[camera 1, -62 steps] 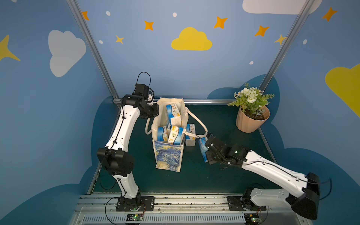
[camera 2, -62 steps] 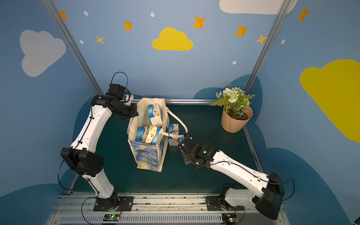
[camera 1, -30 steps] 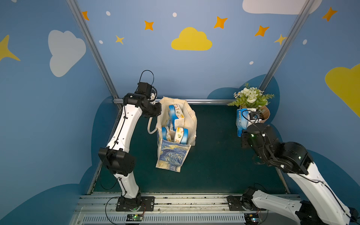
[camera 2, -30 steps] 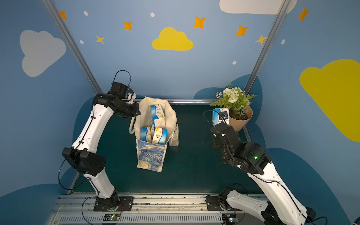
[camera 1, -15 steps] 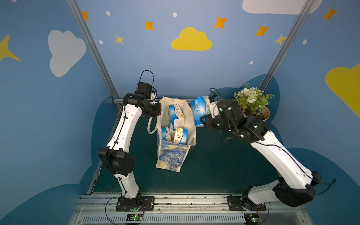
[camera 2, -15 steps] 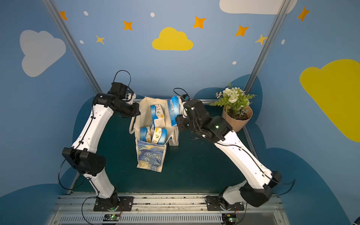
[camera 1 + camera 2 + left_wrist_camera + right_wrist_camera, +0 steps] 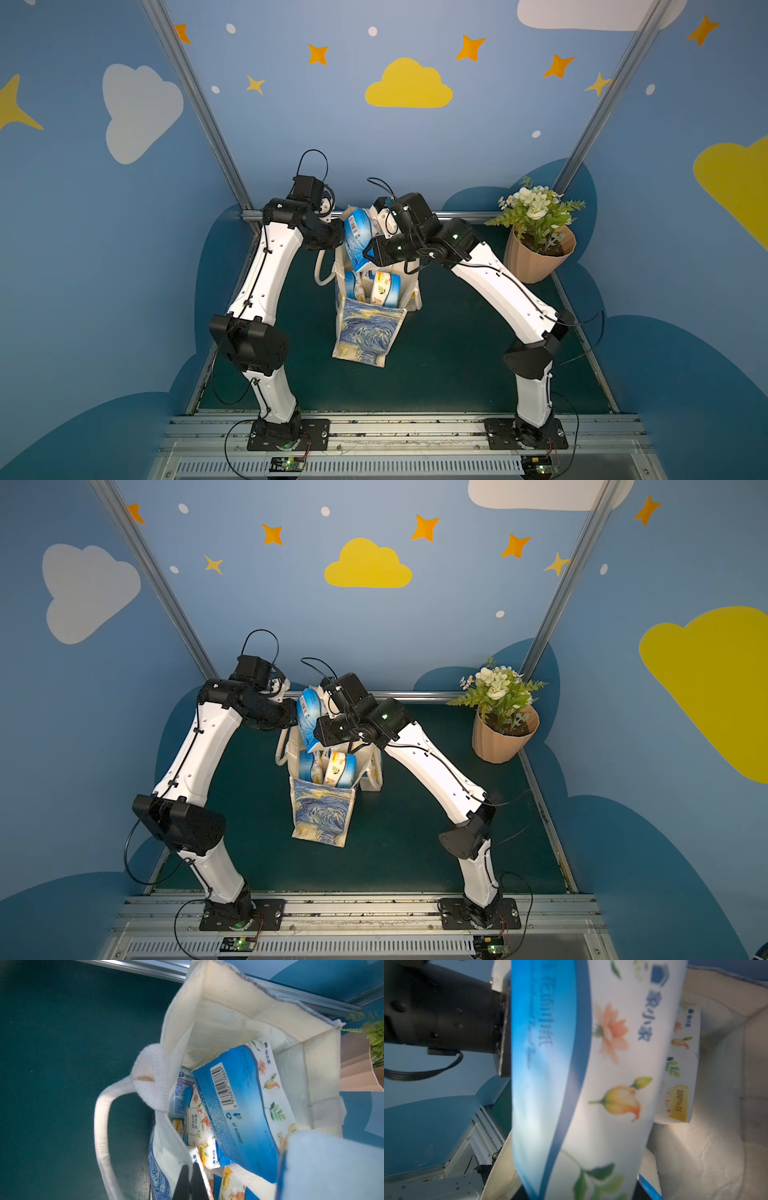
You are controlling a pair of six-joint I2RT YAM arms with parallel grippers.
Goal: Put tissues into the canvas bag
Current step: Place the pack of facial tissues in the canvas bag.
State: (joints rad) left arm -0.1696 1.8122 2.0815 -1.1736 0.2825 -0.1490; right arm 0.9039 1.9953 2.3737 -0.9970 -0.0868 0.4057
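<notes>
I find the canvas bag standing upright at the centre of the desk, mouth open, printed face toward 6 o'clock. The right gripper reaches in from 3 o'clock. Its jaws are clamped on one tissue pack, held on end and tilted above the rear half of the mouth. I cannot tell whether its lower end touches the contents. Other tissue packs stand inside against the 6 o'clock wall, with more beneath in the left wrist view. The left gripper, at the bag's 10 o'clock side, has its jaws pinched together on the rim beside a handle. A flowerpot sits at 2 o'clock, well apart.
</notes>
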